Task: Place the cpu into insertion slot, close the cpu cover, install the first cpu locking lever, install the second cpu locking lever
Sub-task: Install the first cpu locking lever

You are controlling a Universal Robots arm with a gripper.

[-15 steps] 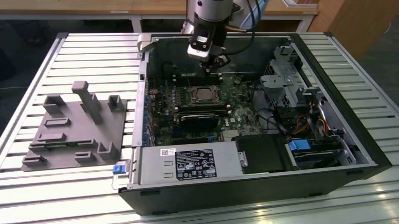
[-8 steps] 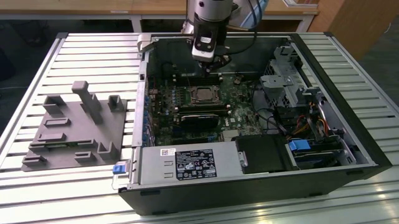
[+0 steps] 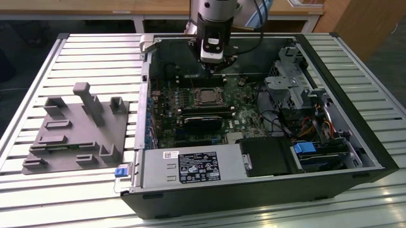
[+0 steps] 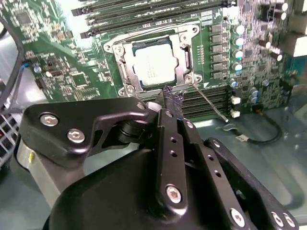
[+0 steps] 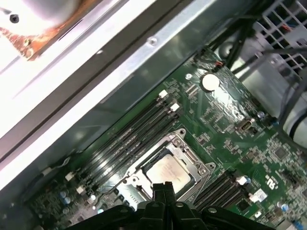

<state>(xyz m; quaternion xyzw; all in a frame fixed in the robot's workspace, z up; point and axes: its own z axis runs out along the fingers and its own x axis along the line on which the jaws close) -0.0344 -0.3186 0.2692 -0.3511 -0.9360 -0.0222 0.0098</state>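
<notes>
In the exterior view the gripper (image 3: 214, 71) hangs inside the open computer case (image 3: 254, 194), over the memory slots (image 3: 198, 79) just behind the cpu (image 3: 206, 96). A black heatsink (image 3: 203, 124) lies in front of the chip and a drive cage (image 3: 288, 85) crowds the exterior view's right. A grey fixture (image 3: 76, 128) sits well apart on the slatted table (image 3: 63, 190).

In the second wrist view the fingers (image 4: 165, 139) are pressed together and carry nothing. The cpu sits in the insertion slot (image 4: 111, 48), with the cpu cover (image 4: 123, 64) lying flat around it. A thin wire lever (image 4: 211, 103) juts out from the socket corner across the near memory slots, just beside the fingertip.

In the first wrist view the case wall (image 5: 120, 76) runs alongside the far memory slots, with bare board around a coin battery (image 5: 209, 81)
</notes>
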